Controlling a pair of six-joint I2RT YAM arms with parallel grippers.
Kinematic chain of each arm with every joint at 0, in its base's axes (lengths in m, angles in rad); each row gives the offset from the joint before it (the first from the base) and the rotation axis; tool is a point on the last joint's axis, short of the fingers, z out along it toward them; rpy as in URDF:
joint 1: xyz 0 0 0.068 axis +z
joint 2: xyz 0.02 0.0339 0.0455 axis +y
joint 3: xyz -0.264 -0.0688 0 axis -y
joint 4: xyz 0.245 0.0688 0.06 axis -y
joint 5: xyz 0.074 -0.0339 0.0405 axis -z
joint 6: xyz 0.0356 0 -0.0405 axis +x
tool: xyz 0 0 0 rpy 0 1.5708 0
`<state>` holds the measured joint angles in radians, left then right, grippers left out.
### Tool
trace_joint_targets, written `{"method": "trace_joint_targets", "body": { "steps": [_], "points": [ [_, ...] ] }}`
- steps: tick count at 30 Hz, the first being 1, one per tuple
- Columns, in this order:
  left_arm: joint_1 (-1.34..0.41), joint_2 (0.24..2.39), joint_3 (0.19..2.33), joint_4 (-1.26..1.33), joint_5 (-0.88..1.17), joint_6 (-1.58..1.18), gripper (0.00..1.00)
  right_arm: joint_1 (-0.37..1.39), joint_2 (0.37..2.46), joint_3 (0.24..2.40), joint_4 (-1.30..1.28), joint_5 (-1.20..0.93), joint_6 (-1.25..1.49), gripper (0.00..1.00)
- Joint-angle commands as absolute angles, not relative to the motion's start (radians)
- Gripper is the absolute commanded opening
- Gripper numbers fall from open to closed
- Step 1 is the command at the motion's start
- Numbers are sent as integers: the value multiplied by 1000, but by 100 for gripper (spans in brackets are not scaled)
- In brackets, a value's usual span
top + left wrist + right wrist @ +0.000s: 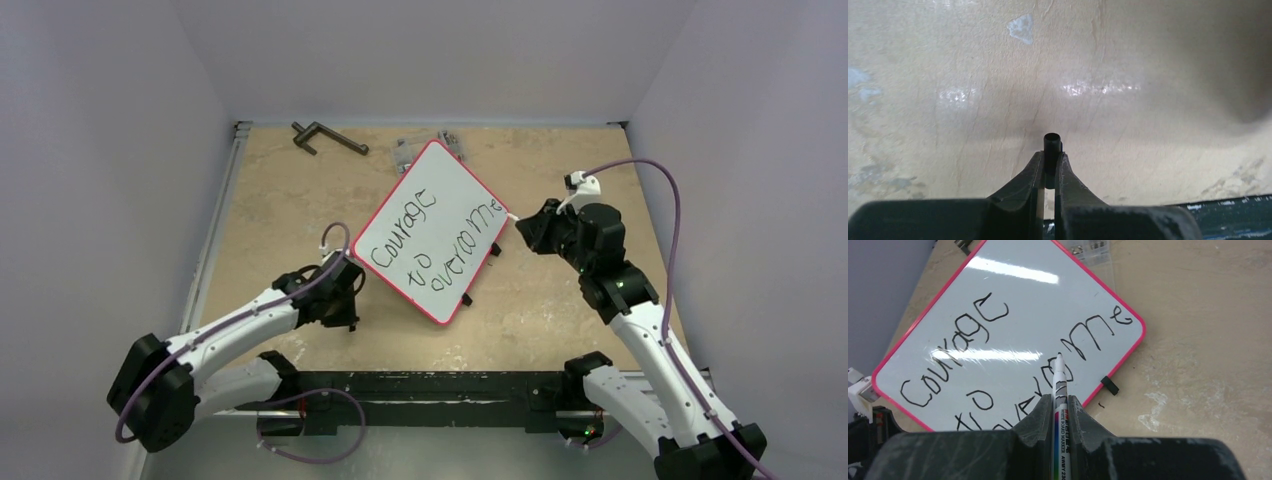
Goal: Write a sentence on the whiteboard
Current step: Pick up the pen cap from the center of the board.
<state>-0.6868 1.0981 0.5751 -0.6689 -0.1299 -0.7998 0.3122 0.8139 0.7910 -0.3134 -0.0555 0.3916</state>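
The whiteboard (pixel 446 185), lettered "Courage to overcome", is laid cornerwise in the middle of the table (pixel 560 310). A white marker (pixel 1058 377), its barrel partly hidden, is clamped in the right gripper (pixel 1061 402); a small black tube (pixel 1052 144), hard to identify, is pinched in the left gripper (pixel 1052 160).

The pink-framed whiteboard (pixel 447 178) is laid flat, turned cornerwise, near the table's (pixel 560 310) far edge; "Courage to overcome" is written in black.

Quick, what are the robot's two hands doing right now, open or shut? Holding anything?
Left gripper: shut on a small black cap.
Right gripper: shut on the whiteboard marker.
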Motion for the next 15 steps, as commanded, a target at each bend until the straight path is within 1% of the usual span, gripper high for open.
{"method": "trace_joint_targets", "body": {
  "steps": [1,7,15],
  "points": [
    [-690,942,643,-789,-120,-703,0,315,828,818,-229,-247,359,0],
    [-691,813,739,-838,-48,-610,0,315,846,841,-199,-460,351,0],
    [-691,825,1001,-981,15,-364,0,316,853,857,-146,-660,361,0]
  ]
}}
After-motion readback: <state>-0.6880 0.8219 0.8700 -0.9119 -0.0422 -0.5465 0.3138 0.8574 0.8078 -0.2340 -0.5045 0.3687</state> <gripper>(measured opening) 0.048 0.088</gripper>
